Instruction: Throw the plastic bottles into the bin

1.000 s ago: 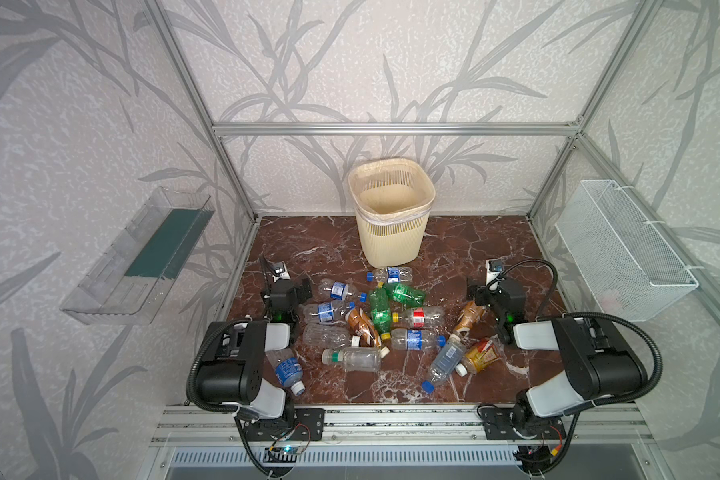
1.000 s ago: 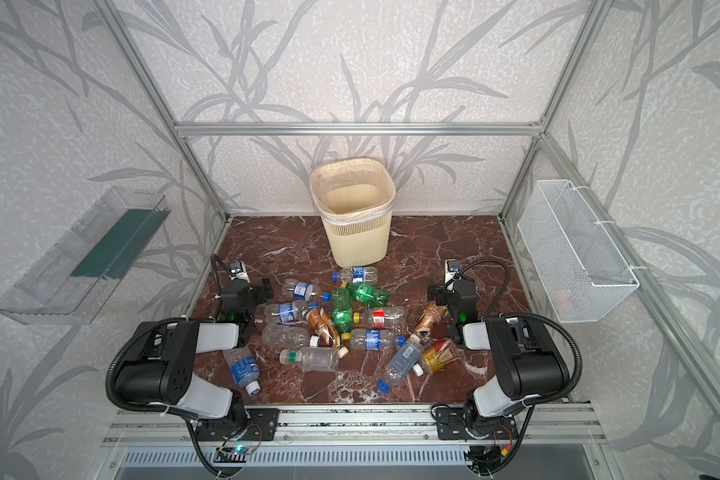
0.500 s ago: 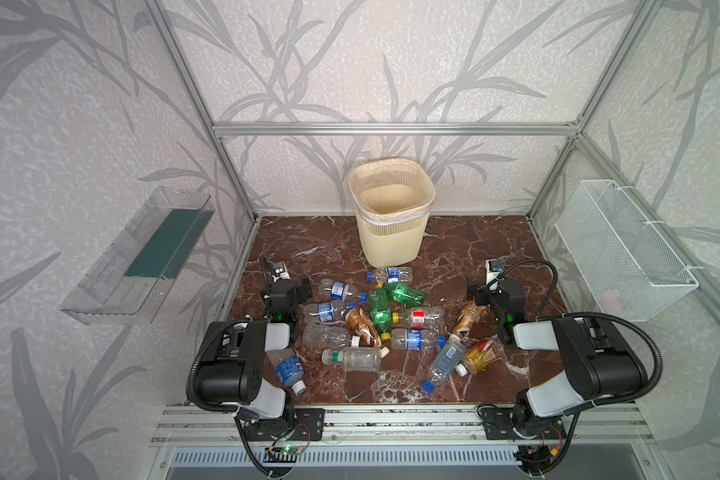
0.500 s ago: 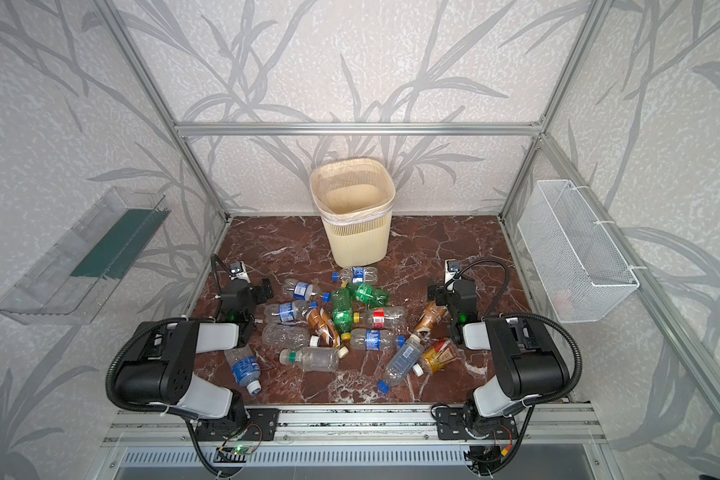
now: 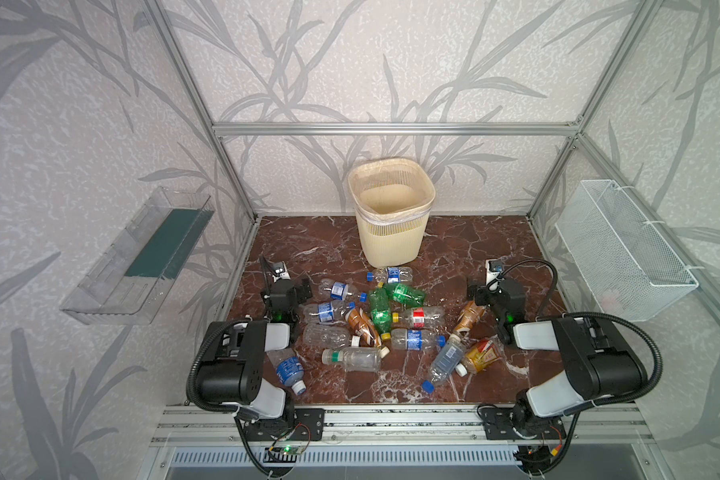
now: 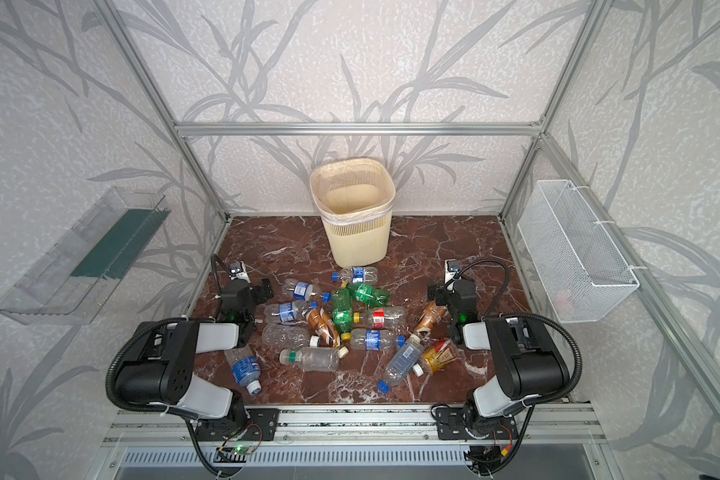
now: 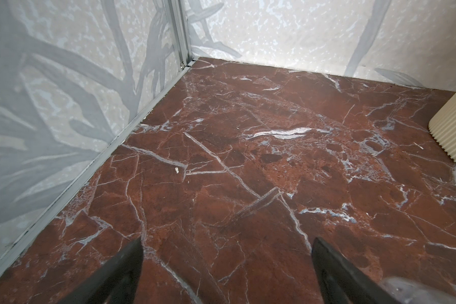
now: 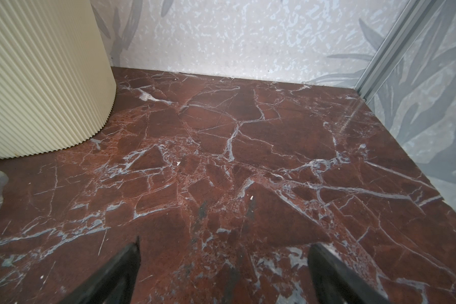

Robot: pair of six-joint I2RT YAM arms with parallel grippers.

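No lettering can be read. The small plastic bottles (image 5: 410, 338) lying on the red-brown marble bench (image 5: 454, 249) carry blue, red, green and brown labels, yet in both top views their print is too small and blurred to make out any brand, word or number.

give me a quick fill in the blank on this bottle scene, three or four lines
1. The left gripper and right gripper both stand ____, holding nothing.
2. The bottle nearest the bin wears a ____ label.
3. In both top views the wire basket hangs on the ____ wall.
4. The clear tray has a ____ base.

Missing words: open; blue; right; green.
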